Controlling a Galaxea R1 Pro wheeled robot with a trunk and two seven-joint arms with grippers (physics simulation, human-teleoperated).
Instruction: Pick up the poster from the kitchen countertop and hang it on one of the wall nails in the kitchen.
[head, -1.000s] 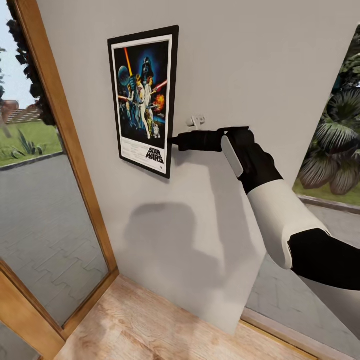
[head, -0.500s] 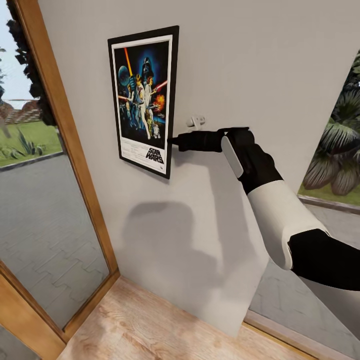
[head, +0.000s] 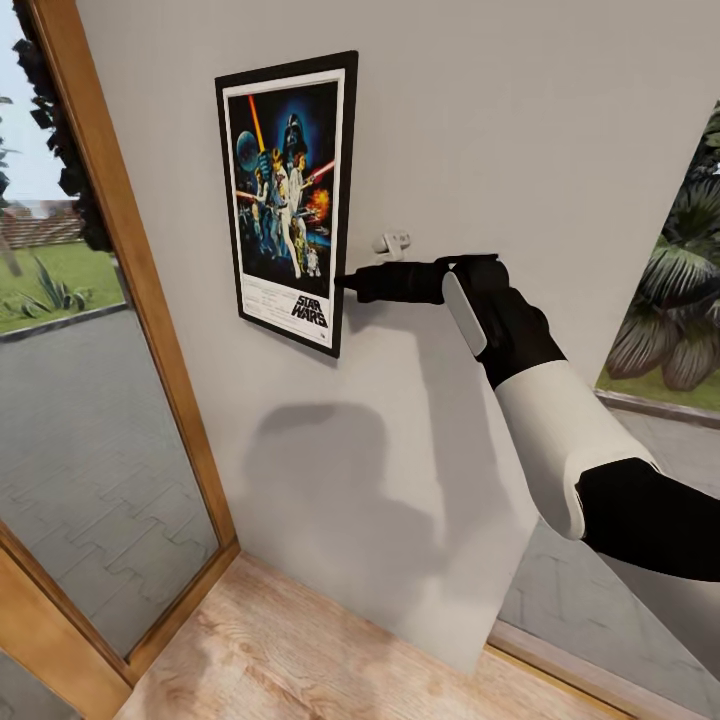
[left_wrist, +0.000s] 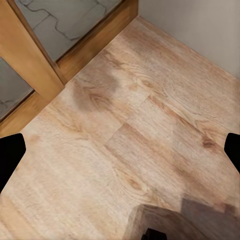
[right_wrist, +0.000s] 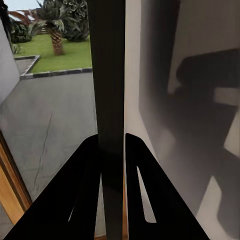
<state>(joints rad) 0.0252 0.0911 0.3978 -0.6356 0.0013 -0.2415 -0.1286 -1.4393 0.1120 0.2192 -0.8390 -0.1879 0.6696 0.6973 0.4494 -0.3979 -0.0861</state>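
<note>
Poster (head: 288, 200) held up just off the wall (head: 520, 130) is being pinched by its right edge, between the right gripper (head: 345, 282) fingers (right_wrist: 85, 190), which are clamped together on the frame. If they are opening before a nail is catching it, I judge it could be sliding down to the floor (left_wrist: 125, 135). The right arm is reaching level, sideways along the wall. The left gripper's tips are sitting wide apart over the floor.
</note>
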